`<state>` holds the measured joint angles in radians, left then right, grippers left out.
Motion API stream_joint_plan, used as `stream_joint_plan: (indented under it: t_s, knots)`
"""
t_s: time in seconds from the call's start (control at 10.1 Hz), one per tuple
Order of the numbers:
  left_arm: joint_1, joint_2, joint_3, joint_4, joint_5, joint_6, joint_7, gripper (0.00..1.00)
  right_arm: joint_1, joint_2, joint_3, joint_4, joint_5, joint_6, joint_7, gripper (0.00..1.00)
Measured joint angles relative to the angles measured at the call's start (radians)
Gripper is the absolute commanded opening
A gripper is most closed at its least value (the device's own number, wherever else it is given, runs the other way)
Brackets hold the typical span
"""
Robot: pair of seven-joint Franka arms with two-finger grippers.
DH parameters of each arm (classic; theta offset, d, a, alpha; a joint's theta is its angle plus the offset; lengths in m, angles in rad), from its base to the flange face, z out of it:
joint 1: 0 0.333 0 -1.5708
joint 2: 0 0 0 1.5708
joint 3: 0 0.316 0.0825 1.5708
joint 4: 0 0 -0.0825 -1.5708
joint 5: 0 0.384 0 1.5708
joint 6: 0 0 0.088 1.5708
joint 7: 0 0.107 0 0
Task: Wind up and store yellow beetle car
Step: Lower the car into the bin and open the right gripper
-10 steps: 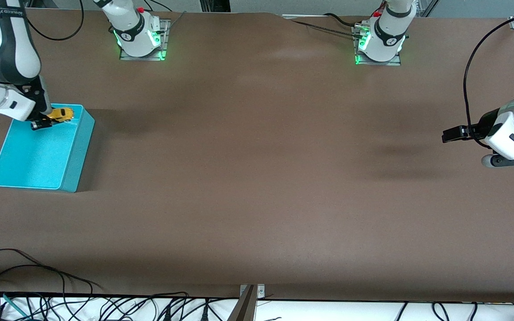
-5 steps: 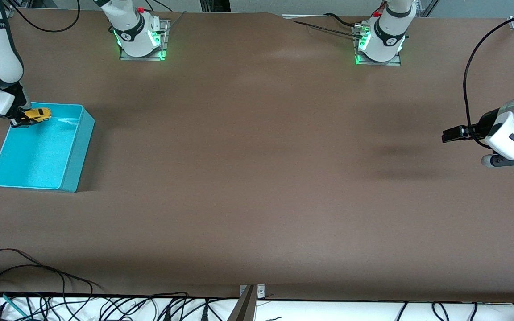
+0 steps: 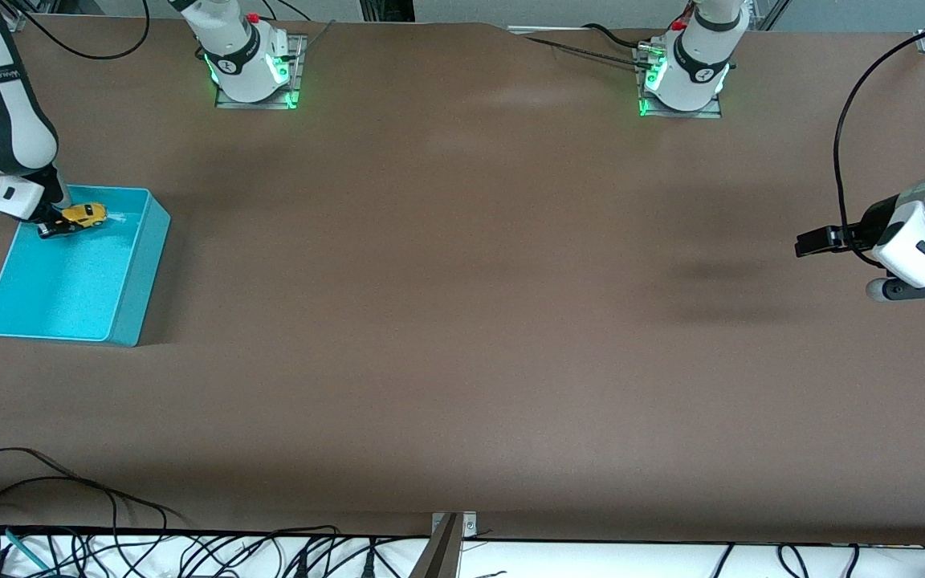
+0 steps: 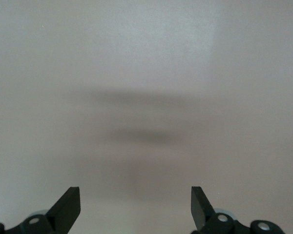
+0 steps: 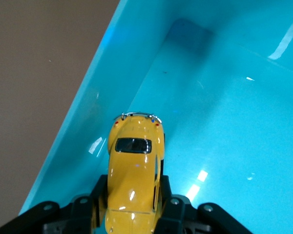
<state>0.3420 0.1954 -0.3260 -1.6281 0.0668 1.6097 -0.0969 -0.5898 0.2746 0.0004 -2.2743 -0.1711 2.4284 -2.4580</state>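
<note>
Broadly, the brown worktop [image 3: 462, 321] fills the front view, bare across its middle. Next in size comes the turquoise bin [image 3: 129, 273], an open rectangular tub at about nine o'clock in that view, toward the right arm's end. The left gripper [image 3: 812, 241] waits at about three o'clock over bare worktop, its fingers [image 4: 66, 207] spread wide with nothing between them.

The right gripper [image 3: 57, 227] hangs over the bin's corner farthest from the front camera, and its fingers [image 5: 95, 197] are clenched on the yellow beetle car [image 3: 83, 214]. In the right wrist view the car [image 5: 134, 170] sits roof up above the bin's floor, close beside one inner wall, pinched across its flanks at one end, the other end with its chrome bumper pointing away from the fingers.

Smallest of all, the car looks light, stiff and glossy, so its rounded shell is probably slippery. Its flat-ish sides between the wheel arches seem the safest hold; the bumper and small wheels look like the fragile parts. Storing appears nearly done, with only the release left.
</note>
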Motion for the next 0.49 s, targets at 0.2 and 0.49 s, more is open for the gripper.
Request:
stream_joint_plan:
  t_s: [0.2,0.49]
  knots:
    - [0.0,0.0,0.0,0.0,0.0,0.0,0.0,1.0,-0.011,0.027,0.0,0.0,0.0,0.019,-0.002,0.27]
    - [0.0,0.0,0.0,0.0,0.0,0.0,0.0,1.0,-0.011,0.031,0.0,0.0,0.018,0.023,-0.006,1.0]
